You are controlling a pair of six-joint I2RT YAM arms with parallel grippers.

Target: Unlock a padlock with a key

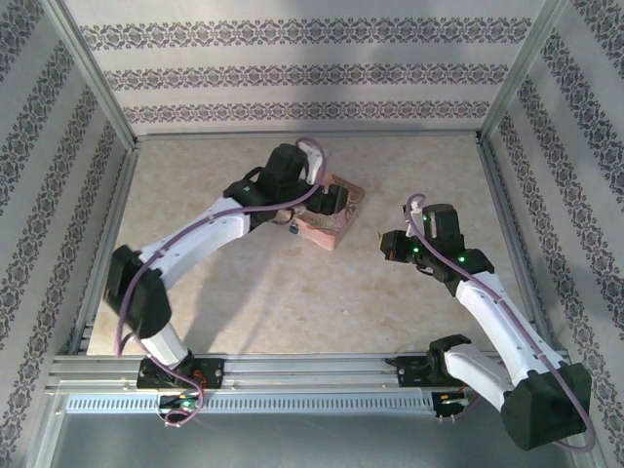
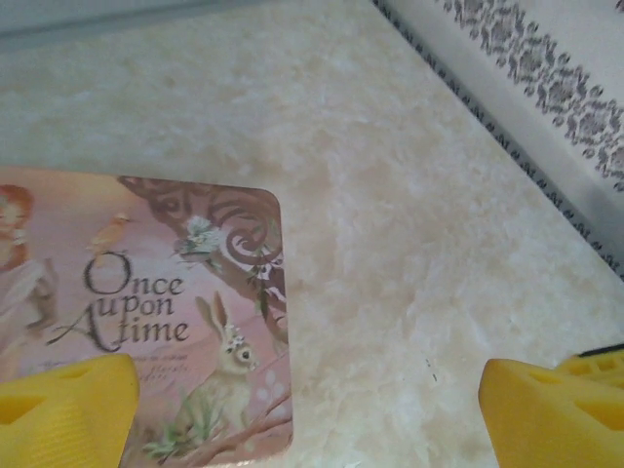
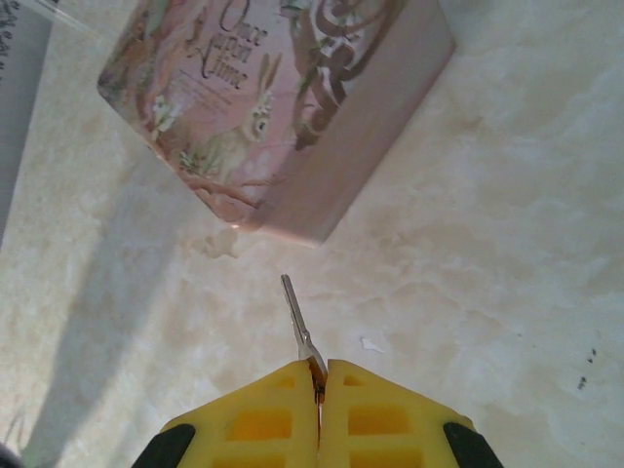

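The padlock (image 1: 292, 227), a tiny blue item, lies on the table by the near-left side of the flat pink box (image 1: 336, 216), partly under my left arm. My left gripper (image 1: 327, 198) hovers above that box. In the left wrist view this gripper (image 2: 312, 414) is open wide, one yellow finger (image 2: 68, 414) over the illustrated lid (image 2: 146, 312) and the other over bare table. My right gripper (image 3: 320, 375) is shut on a thin silvery key (image 3: 296, 317), whose blade points toward the box's corner (image 3: 283, 205). From above, the right gripper (image 1: 385, 244) sits to the right of the box, apart from it.
The beige marbled tabletop (image 1: 292, 302) is fenced by metal rails and patterned walls (image 1: 312, 73). Small white flecks (image 3: 222, 244) lie near the box corner. Both arm bases stand at the near rail (image 1: 312, 375).
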